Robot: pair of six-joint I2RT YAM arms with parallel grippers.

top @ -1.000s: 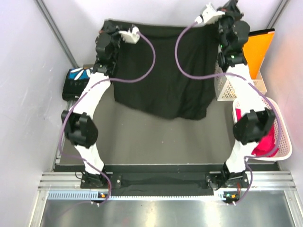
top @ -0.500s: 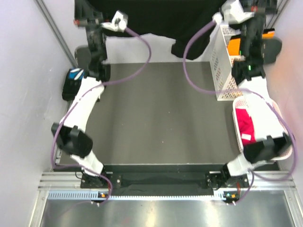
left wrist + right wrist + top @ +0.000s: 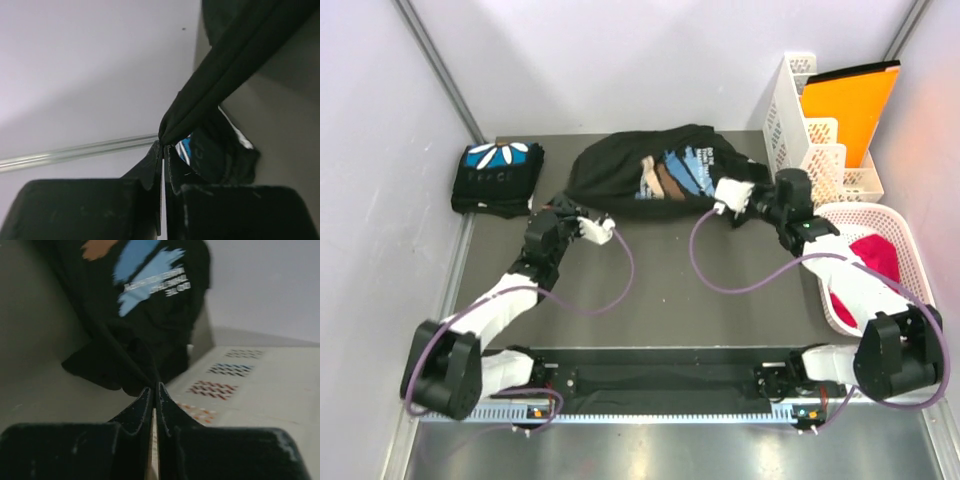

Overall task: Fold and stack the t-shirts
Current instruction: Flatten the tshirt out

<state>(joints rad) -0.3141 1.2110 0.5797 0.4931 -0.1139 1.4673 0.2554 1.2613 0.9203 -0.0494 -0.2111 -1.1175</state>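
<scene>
Two black t-shirts lay on the table (image 3: pixel 660 290). One folded t-shirt (image 3: pixel 498 178) sat at the far left corner, petal print up. One crumpled t-shirt (image 3: pixel 655 178) lay at the far middle, brush-stroke print showing. Both grippers were clamped tight on the crumpled one: the left gripper (image 3: pixel 162 142) pinched a taut fold, the right gripper (image 3: pixel 152 387) its right edge. One white basket (image 3: pixel 918 285) held red cloth (image 3: pixel 880 255).

Obstacles I log:
- heaped t-shirt (image 3: pixel 655 180), spanning left gripper (image 3: pixel 162 142) to right gripper (image 3: pixel 153 387)
- folded t-shirt (image 3: pixel 498 178), left of left gripper
- white rack (image 3: pixel 800 110) and basket (image 3: pixel 910 290), right of right gripper

Free: bare worktop (image 3: pixel 660 300) in front of both.
</scene>
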